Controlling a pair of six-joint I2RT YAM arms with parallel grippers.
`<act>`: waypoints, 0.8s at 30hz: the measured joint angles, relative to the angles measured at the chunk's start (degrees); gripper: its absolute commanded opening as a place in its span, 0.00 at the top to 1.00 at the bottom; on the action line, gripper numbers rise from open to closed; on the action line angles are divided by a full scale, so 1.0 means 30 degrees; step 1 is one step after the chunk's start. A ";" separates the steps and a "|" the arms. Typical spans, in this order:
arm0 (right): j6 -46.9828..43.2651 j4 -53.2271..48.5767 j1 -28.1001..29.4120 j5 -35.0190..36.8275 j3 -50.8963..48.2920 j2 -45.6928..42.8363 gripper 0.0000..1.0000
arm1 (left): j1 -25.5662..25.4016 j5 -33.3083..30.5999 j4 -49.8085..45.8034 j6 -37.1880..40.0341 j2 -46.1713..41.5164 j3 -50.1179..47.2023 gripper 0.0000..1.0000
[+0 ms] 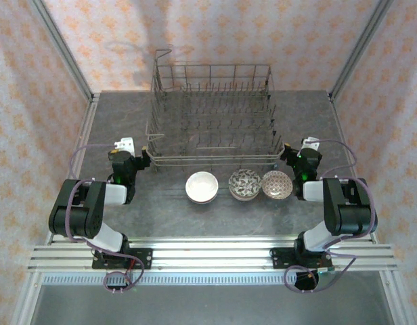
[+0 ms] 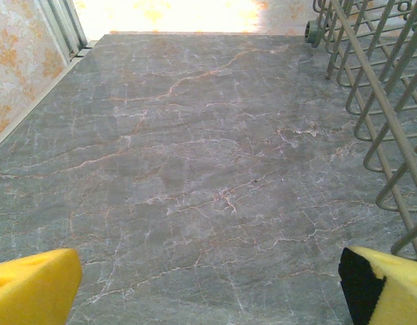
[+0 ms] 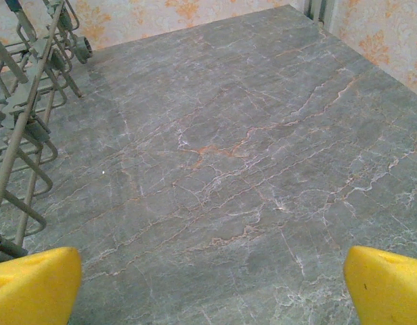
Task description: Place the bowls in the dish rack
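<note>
Dish rack (image 1: pixel 212 115) stands on table (image 1: pixel 161 206). Bowls sit on table in row just in front of dish rack: white bowl (image 1: pixel 202 187), patterned bowl (image 1: pixel 244 183), speckled bowl (image 1: pixel 276 183). Left tool (image 2: pixel 208 288): fingers spread wide, gripping nothing, beside dish rack front-left corner. Right tool (image 3: pixel 212 284): spread wide, gripping nothing, beside front-right corner.

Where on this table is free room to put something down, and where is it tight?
Bare table lies left and right of the dish rack, out to its edges. Another free strip runs between the bowls and the near edge. Crowded: the rack's front, where they sit in a row.
</note>
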 measured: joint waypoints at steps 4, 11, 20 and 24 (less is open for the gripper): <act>0.0153 -0.2310 0.0124 0.0656 0.0168 -0.1654 0.01 | 0.0000 -0.0073 -0.0168 -0.0073 -0.1027 -0.0430 0.01; 0.0386 -0.8524 0.0204 0.1494 0.1712 -0.8225 0.01 | -0.0015 -0.0831 -0.3927 -0.0576 -0.7541 -0.0255 0.01; 0.1311 -1.8571 0.0211 -0.0124 0.6484 -1.2422 0.09 | -0.0160 0.0736 -1.2859 -0.2033 -1.1293 0.5778 0.04; 0.2098 -2.2469 0.0539 -0.1756 0.8000 -1.1912 0.13 | -0.1632 0.1355 -1.5795 -0.2157 -1.1227 0.7643 0.06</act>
